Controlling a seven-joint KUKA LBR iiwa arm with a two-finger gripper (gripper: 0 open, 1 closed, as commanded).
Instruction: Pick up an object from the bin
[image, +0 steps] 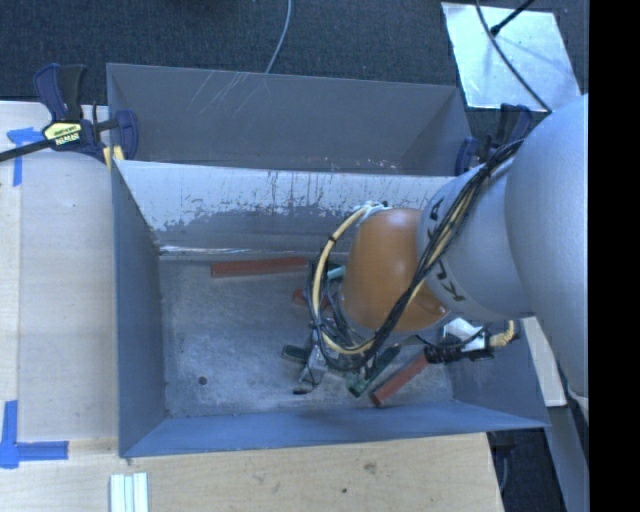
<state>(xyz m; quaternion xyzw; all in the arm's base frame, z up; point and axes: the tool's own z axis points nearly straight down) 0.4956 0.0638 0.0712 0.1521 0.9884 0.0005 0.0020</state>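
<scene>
Camera view puts the hand (310, 372) low in the grey bin (140, 330), under the arm's orange cover (385, 268) and its looped cables (330, 300). We judge the pick not yet done: nothing can be seen lifted clear. Whether the hand is open or closed we cannot tell, since cover and cables lie across it.

Nearest the hand is a short reddish-brown bar (400, 380), lying tilted on the floor just beside it, on the side the arm comes from. Its near end runs in under the cables, so we cannot say whether the hand touches it. Well beyond the hand, against the far wall, lies a longer reddish-brown strip (258, 266), with a small reddish scrap (298, 296) between strip and hand.

What is left, as we read it, is a sure grip and the lift out. A dark tangle (300, 355) right at the hand may be robot parts or a loose thing; we cannot make it out.
</scene>
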